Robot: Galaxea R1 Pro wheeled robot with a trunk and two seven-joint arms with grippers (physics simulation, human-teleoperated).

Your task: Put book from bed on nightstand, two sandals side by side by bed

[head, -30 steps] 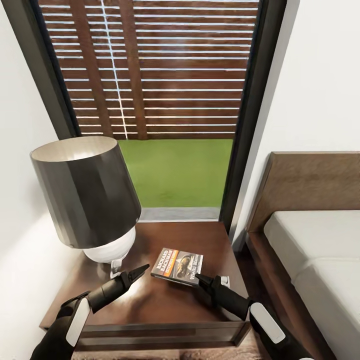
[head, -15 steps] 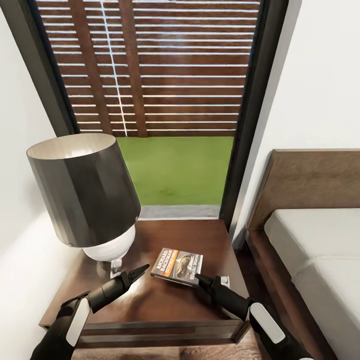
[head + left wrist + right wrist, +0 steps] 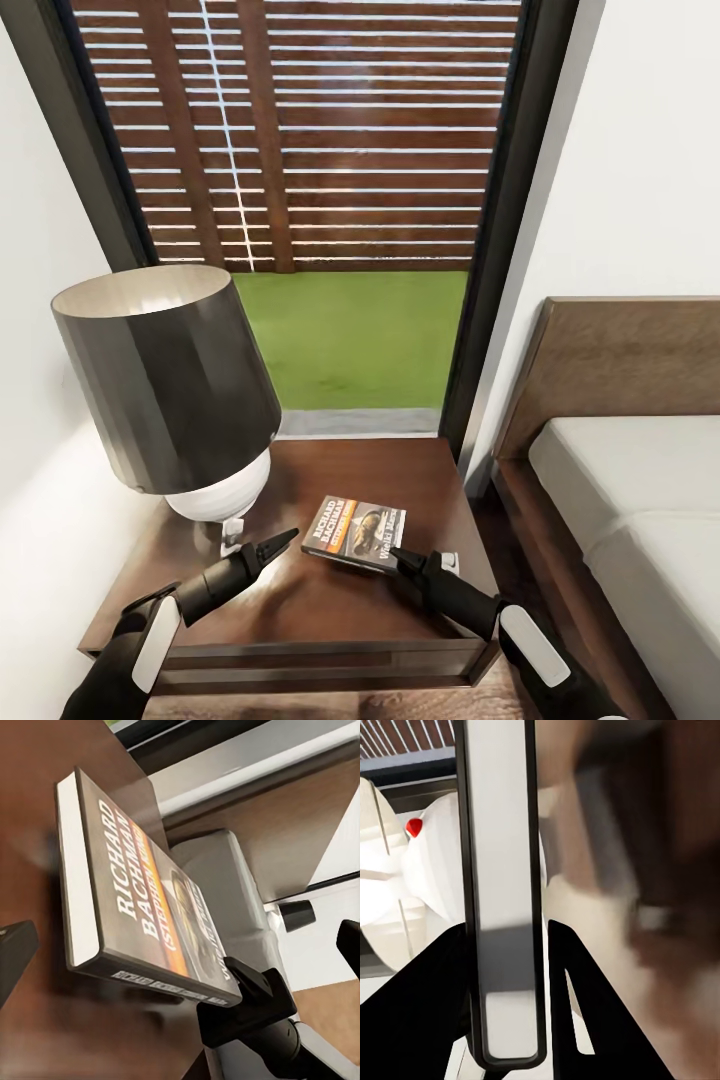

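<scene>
The book [image 3: 355,533] is held above the dark brown nightstand [image 3: 320,610], in front of the lamp base. My right gripper [image 3: 398,553] is at the book's near right corner. In the right wrist view its two black fingers [image 3: 435,1005] stand on either side of the book's white page edge [image 3: 502,907], shut on it. In the left wrist view the book's cover [image 3: 142,892] shows, with the right gripper [image 3: 247,994] pinching its corner. My left gripper [image 3: 285,541] hovers left of the book, and its fingertips [image 3: 16,949] are wide apart. The bed [image 3: 640,500] lies to the right.
A tall lamp with a dark shade [image 3: 165,380] and a white base [image 3: 220,495] takes up the nightstand's left half. Behind is a dark-framed window [image 3: 505,250] with a slatted fence and grass. A narrow floor gap [image 3: 500,540] separates nightstand and bed frame.
The head view has shifted slightly, showing a little more of the floor in front. The book and both grippers hold their places.
</scene>
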